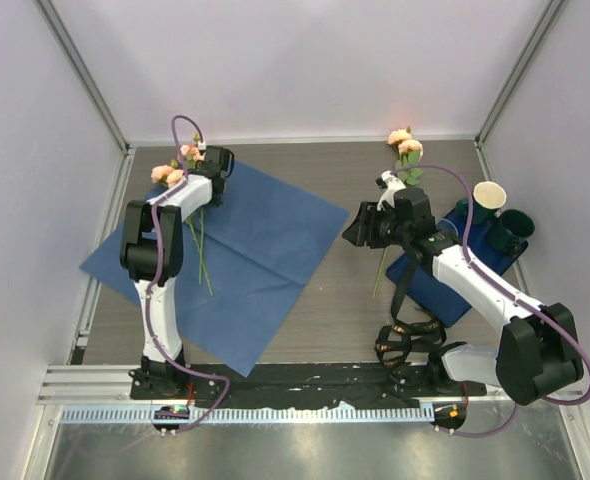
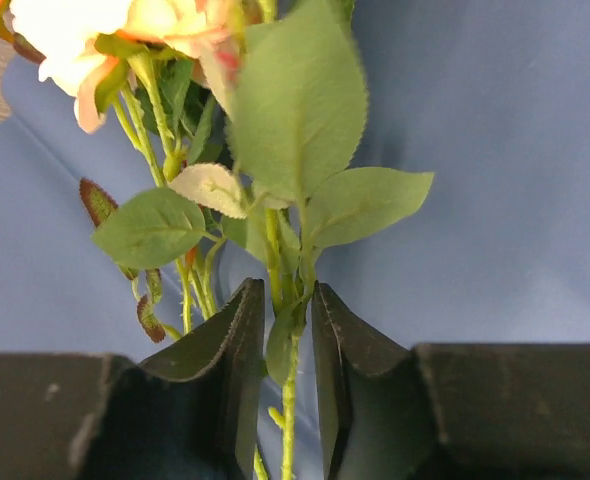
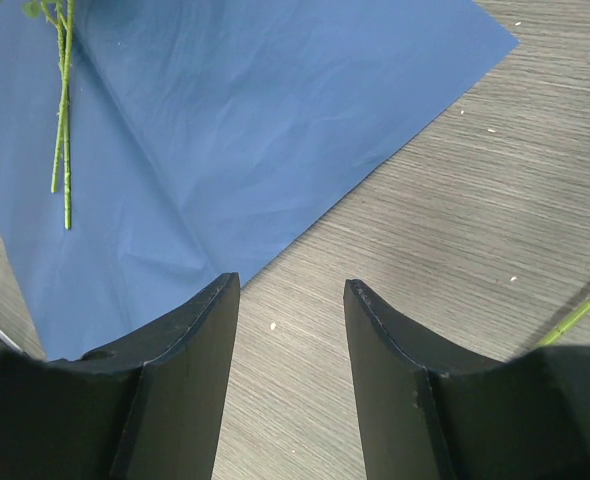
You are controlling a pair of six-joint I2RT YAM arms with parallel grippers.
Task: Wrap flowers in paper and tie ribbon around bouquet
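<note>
Left gripper point(image 2: 287, 292) is sitting narrowly parted around thin green stems of light, crush-prone pale pink-peach roses point(image 1: 168, 175) lying on large blue paper sheet point(image 1: 275, 230), right gripper point(image 3: 291, 285) is hovering open and empty, and a mid-stem hold is looking safest.

No legible text or labels anywhere
</note>
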